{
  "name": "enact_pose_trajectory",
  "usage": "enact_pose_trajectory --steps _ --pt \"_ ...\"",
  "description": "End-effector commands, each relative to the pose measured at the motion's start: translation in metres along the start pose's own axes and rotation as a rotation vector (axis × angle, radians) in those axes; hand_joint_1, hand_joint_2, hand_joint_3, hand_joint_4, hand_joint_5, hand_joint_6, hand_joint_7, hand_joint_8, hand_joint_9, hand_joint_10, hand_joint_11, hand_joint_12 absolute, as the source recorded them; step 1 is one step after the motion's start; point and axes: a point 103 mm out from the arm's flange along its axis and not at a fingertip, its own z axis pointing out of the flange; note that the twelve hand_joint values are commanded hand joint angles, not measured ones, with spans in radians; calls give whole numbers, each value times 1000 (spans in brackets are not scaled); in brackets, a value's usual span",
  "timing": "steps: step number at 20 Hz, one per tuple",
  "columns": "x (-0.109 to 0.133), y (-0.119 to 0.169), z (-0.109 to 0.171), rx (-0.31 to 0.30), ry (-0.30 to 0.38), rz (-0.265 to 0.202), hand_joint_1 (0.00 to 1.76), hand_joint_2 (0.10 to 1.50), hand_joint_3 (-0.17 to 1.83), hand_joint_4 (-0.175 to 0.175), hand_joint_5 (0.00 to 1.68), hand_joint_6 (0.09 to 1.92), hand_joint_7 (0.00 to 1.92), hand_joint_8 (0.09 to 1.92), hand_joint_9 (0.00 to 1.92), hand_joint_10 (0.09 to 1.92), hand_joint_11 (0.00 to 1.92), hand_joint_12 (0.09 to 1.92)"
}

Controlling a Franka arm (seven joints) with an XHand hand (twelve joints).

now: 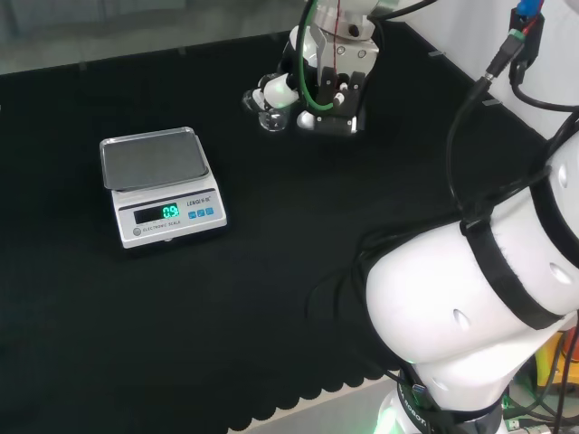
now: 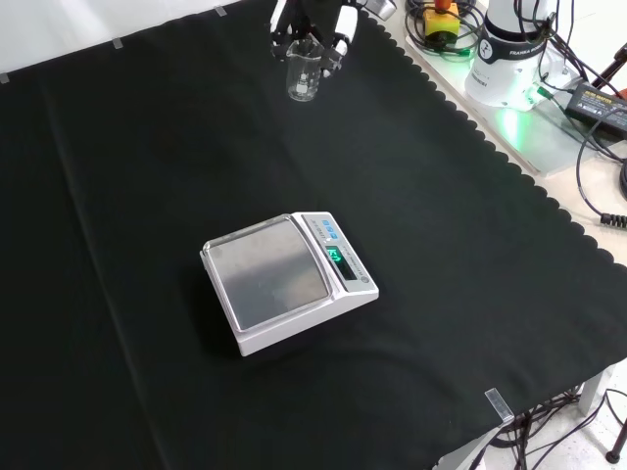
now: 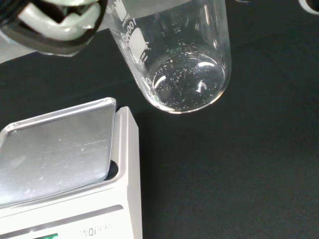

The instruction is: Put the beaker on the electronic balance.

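You had the hand at the far side of the black cloth in the head view, well apart from the electronic balance, which sat to the left of it and nearer the camera. Your hand's fingers were curled around a clear glass beaker, so the beaker was held rather than standing free; in the front view the beaker hung upright below the hand near the top edge of the cloth, and whether its base touched the cloth you could not tell from that angle. In the wrist view the beaker showed its round base clear of the cloth beneath it, with printed graduation marks on the side and small specks or droplets inside at the bottom; you could not tell whether it held any liquid. The balance stood in the middle of the cloth in the front view, its steel weighing pan bare and its green display lit. In the wrist view the pan lay beside the beaker, apart from it, not under it
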Motion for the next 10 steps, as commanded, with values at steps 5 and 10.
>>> enact_pose_trajectory --steps 5,10 --pt "2 3 3 -3 -9 8 1197 592 797 -175 1272 737 1728 387 1903 250 1669 638" --pt "13 27 -3 53 -52 -18 1197 589 801 -175 1273 737 1729 384 1902 251 1669 637"
